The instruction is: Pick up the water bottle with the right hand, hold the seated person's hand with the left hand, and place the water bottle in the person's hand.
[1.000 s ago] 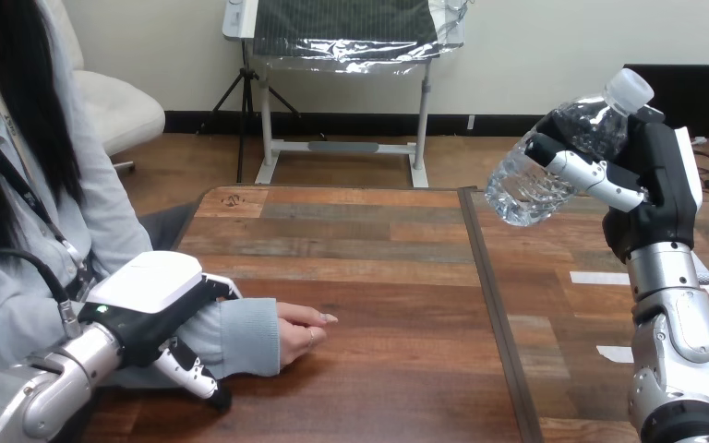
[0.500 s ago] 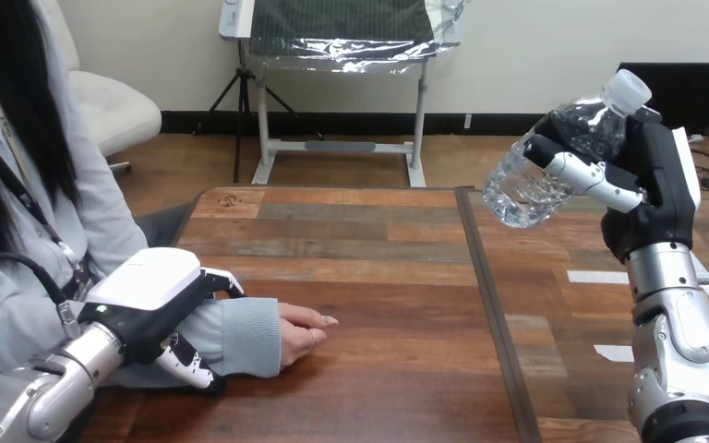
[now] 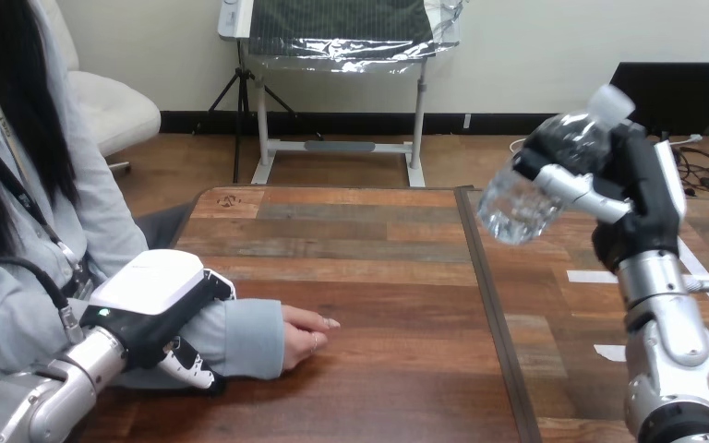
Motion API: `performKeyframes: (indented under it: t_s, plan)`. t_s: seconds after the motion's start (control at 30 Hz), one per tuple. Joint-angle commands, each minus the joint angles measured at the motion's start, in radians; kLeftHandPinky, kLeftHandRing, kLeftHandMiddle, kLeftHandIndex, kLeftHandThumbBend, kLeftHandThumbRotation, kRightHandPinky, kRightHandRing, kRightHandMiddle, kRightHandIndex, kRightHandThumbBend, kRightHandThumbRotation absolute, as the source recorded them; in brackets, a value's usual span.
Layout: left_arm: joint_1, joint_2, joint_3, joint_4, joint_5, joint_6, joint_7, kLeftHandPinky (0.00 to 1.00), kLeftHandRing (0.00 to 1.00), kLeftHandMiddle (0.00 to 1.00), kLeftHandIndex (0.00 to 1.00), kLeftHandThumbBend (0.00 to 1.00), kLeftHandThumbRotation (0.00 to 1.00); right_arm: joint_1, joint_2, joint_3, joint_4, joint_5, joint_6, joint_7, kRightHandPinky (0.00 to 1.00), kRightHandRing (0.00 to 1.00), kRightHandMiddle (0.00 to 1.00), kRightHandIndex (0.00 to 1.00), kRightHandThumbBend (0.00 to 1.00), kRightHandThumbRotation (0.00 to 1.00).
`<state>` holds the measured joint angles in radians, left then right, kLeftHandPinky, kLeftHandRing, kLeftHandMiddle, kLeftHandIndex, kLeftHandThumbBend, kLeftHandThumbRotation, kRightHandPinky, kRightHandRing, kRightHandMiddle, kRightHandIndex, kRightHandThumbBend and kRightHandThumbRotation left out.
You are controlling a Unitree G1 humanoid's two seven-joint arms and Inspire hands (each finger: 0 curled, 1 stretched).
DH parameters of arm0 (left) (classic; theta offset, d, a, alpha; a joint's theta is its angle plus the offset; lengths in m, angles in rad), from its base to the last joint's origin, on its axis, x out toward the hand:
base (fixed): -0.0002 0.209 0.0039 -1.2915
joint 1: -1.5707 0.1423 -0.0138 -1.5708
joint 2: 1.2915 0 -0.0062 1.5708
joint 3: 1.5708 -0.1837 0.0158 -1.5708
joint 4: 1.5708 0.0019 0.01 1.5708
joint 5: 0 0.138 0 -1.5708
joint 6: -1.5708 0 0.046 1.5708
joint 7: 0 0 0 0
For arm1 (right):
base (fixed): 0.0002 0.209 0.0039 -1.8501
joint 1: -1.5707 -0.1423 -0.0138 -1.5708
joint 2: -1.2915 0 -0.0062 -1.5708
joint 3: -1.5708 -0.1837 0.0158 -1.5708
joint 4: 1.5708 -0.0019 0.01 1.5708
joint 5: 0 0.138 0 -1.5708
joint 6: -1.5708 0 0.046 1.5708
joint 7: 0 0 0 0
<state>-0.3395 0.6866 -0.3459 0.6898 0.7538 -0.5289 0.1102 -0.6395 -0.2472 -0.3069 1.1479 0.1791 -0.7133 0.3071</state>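
Bottle (image 3: 524, 192) shifted left, clasped in right hand (image 3: 642, 185), left hand (image 3: 152, 288) seemingly gripping person's forearm (image 3: 245, 337)

brown wooden plank table (image 3: 378, 268)

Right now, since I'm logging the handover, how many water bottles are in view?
1. The water bottle is tilted, held in the right robot hand above the table's right side. I see nowhere another could hide.

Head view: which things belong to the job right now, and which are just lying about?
Job: water bottle, tilted, in the raised right hand; left hand curled round the person's forearm; person's hand resting on the table.
Lying about: white tape strips on the table's right part.
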Motion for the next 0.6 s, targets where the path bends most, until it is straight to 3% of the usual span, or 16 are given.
performKeyframes:
  t_s: [0.0, 0.37, 0.57]
  plan:
    - [0.005, 0.02, 0.019, -0.078, -0.012, 0.001, 0.011, 0.31, 0.32, 0.37, 0.38, 0.82, 0.0, -0.141, -0.02, 0.024, 0.023, -0.037, -0.003, -0.045, 0.22, 0.26, 0.34, 0.34, 0.72, 0.0]
    - [0.023, 0.029, 0.053, -0.154, -0.044, -0.005, 0.006, 0.29, 0.3, 0.35, 0.34, 0.82, 0.0, -0.179, 0.008, 0.054, 0.059, -0.085, 0.022, -0.094, 0.24, 0.27, 0.34, 0.33, 0.74, 0.0]
    - [0.03, 0.039, 0.071, -0.21, -0.05, -0.004, 0.002, 0.29, 0.3, 0.35, 0.34, 0.82, 0.0, -0.198, 0.022, 0.09, 0.075, -0.14, 0.051, -0.15, 0.24, 0.27, 0.34, 0.33, 0.73, 0.0]
